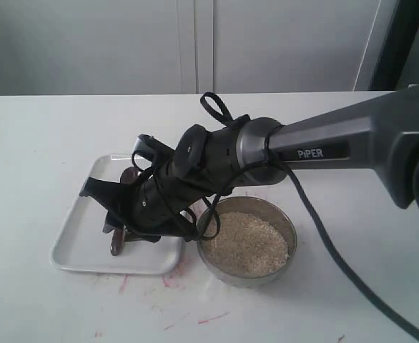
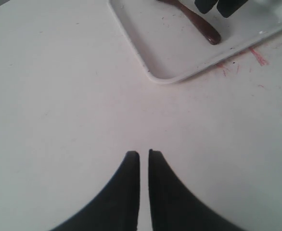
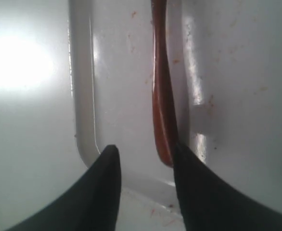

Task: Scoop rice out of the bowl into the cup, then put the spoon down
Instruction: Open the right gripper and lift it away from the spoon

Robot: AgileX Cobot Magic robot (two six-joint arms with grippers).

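Left gripper point(image 2: 144, 153): jaws together bar a thin slit, nothing in them, hovering over bare table point(image 2: 59, 96) just off the tray point(image 2: 155, 43) corner

Tray: white, shallow. The spoon point(image 3: 161, 96) lies flat in it, handle roughly parallel to one rim

Right gripper point(image 3: 144, 147): low over the tray, jaws parted, handle end between them, touching at most the inner face of one finger; not pinched

Judgement: set-down step, release in effect. To finish cleanly, lift straight up with no sideways drift, so that finger does not drag the handle

Bowl point(image 1: 284, 221): just right of the tray, rice point(image 1: 247, 243) inside

Cup: hidden in every view
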